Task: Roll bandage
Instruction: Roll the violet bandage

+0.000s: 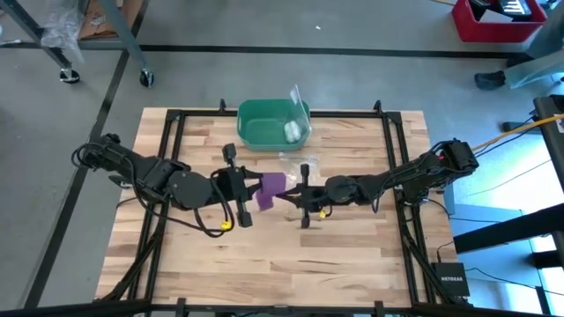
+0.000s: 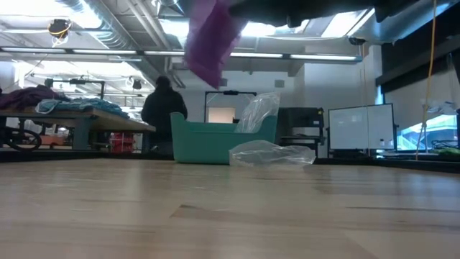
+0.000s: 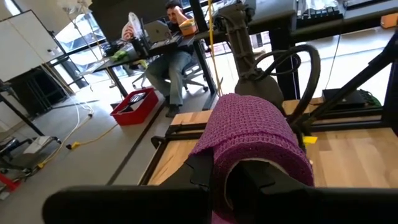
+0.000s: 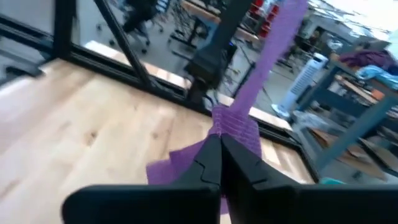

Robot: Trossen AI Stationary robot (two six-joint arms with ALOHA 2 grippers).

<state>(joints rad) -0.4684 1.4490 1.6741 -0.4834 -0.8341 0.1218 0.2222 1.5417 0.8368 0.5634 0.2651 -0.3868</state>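
Bandage (image 1: 270, 188) lifted over worktop (image 1: 352, 255) centre, strung between both arms for winding. Left gripper (image 1: 246, 188) clenched, purple roll held in its fingers. Right gripper (image 4: 219, 148) pinched on bandage, keeping tension. Green bin (image 1: 272, 122), clear plastic bag (image 2: 272, 152) in front. Open workshop, person (image 2: 163, 108) beyond.

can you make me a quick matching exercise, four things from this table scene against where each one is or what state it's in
Things:
1. bandage
2. green tub
3. white roll
4. clear plastic bag

Places or states:
A. lying empty on the wood beside the tub
B. held up off the table between the two arms
C. inside the tub
D. standing at the far edge of the table

Pairs: 1-B, 2-D, 3-C, 4-A
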